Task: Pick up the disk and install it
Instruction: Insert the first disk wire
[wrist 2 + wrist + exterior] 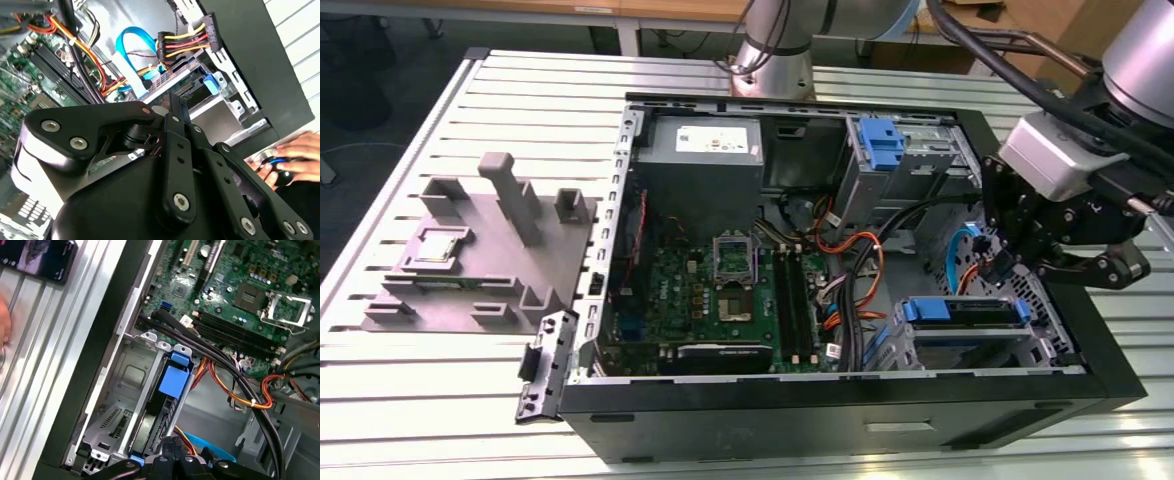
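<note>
A grey fixture block (480,250) sits on the slatted table (427,400) beside the open computer case (854,400) with its green motherboard (720,290).

The gripper (170,107) body hides most of the disk (192,87) in the second wrist view — fingertips cannot be told. A hand (292,160) is cut by the picture's edge.

Arm (781,40): silver-grey tube segments, grey joint housing at exterior view's right, black cables looped alongside. Wrist block (1047,155): light grey, boxy. Gripper (1047,250): black linkage fingers, rounded black knuckles. Second wrist view: gripper (170,165) matte black, bars pinned with round silver screws, white-grey band on one link. First wrist view: black link ends (170,465).
</note>
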